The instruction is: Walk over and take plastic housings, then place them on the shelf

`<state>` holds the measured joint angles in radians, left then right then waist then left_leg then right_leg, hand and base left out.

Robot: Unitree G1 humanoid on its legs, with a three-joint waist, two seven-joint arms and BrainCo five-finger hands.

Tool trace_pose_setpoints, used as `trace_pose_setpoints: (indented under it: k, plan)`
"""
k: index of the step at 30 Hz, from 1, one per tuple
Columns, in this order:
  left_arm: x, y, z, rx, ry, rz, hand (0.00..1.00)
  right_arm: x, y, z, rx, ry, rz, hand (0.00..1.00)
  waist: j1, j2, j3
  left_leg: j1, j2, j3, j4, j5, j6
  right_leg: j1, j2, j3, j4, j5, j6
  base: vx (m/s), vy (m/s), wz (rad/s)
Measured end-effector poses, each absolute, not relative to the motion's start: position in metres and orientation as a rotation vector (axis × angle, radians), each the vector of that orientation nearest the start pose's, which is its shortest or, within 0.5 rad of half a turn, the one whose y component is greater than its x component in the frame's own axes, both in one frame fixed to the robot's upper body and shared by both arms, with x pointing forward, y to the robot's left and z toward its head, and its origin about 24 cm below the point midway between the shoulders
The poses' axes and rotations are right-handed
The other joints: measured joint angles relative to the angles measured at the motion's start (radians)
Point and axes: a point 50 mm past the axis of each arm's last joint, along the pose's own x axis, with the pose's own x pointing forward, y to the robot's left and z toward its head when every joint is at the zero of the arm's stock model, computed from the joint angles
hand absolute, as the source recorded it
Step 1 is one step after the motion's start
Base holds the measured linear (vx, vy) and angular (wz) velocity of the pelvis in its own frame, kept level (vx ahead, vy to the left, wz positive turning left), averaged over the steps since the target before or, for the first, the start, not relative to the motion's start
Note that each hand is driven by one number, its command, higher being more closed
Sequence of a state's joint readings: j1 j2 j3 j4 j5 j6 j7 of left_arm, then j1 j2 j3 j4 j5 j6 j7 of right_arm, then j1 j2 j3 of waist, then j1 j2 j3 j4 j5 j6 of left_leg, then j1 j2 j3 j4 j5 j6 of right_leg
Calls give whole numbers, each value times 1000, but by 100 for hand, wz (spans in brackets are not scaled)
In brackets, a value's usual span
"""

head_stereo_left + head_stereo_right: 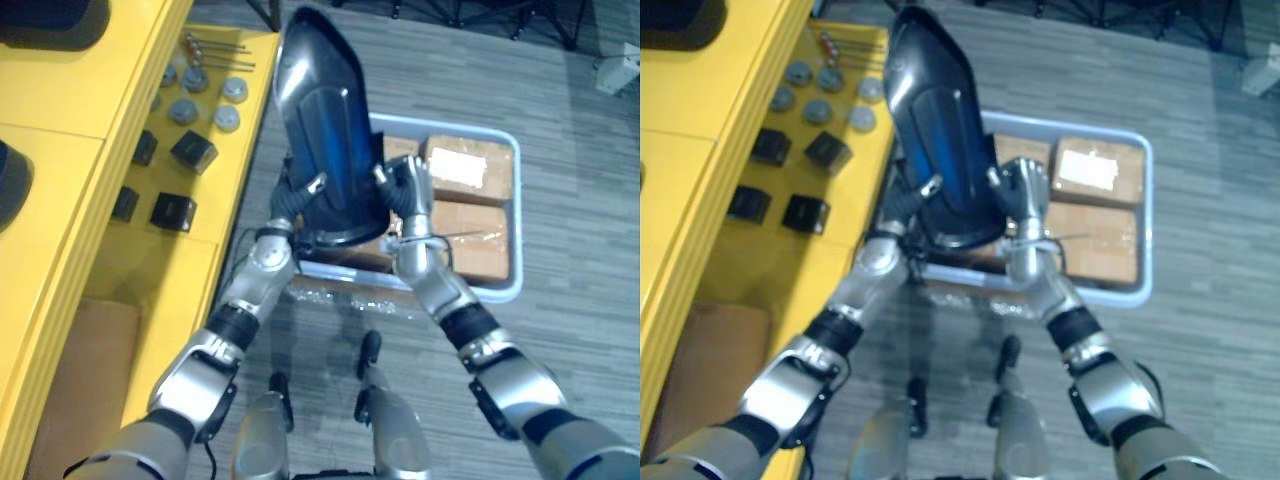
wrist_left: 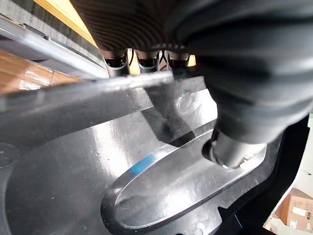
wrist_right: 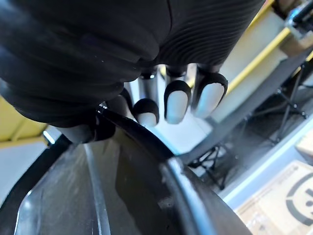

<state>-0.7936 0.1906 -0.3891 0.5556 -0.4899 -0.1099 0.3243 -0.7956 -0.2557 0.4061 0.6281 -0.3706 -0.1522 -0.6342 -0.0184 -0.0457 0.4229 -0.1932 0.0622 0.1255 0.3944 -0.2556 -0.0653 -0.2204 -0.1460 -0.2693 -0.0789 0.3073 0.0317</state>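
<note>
Holding the plastic housing point(image 1: 325, 130) upright between both hands, the robot stands over a grey crate point(image 1: 517, 220) of cardboard boxes point(image 1: 470, 240) on the floor. In the left eye view the left hand point(image 1: 298, 195) takes the shell's lower edge on one side and the right hand point(image 1: 408, 190) takes the other, with the long glossy body rising well above them. I judge that to be the weak point. The grip is low and on thin rims, so the tall top could swing, or the shell could twist free on the turn and drop back onto the boxes.

The right eye view puts the yellow shelf point(image 1: 710, 100) just to the robot's left. Its lower board carries black blocks point(image 1: 825, 152) and grey round parts point(image 1: 818, 110). Carried in too close, the housing's tip could catch the shelf edge or knock these over.

In the left wrist view the fingers point(image 2: 146, 61) hook over the housing's rim and the thumb point(image 2: 234, 147) presses on its inner face, so the left hand is clamped in a pinch on the housing.

In the right wrist view the dark-tipped fingers point(image 3: 176, 105) curl over the opposite rim, so the right hand is grasping the housing too, though little of the shell lies within that curl
</note>
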Motion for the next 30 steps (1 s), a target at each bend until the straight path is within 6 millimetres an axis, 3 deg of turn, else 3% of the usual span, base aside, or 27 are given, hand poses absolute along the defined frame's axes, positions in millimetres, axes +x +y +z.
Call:
trace_pose_setpoints:
  k: [1,2,9,22,26,30]
  plan:
    - [372,81,147,-86,-194,-99,100,368,-103,154,-713,-579,-195,100,0,0,0,0,0,0,0,0,0,0,0,0,0,0,0,0,0,0]
    - [372,81,147,-84,-196,-96,100,368,-103,153,-713,-577,-195,0,0,0,0,0,1,1,0,0,0,0,1,1,0,0,0,0,0,0]
    - [370,82,152,-53,-256,-34,100,366,-98,155,-703,-593,-182,0,-18,0,0,2,1,3,0,0,0,0,1,2,0,0,0,0,0,0]
    - [367,83,153,83,-331,70,100,361,-98,132,-679,-503,-139,0,-15,-6,-4,18,11,15,-1,0,-1,11,4,6,-1,-1,-5,-11,-8,-2]
    - [365,82,156,174,-384,108,100,359,-97,110,-361,-274,-6,0,-18,-7,-4,20,15,18,-2,-1,-1,11,10,4,0,-2,-6,0,-10,-2]
    - [360,80,164,226,-447,140,100,351,-99,89,-226,-188,62,0,-18,-8,-5,23,15,19,-2,-1,-1,11,10,4,0,-1,-5,0,0,0]
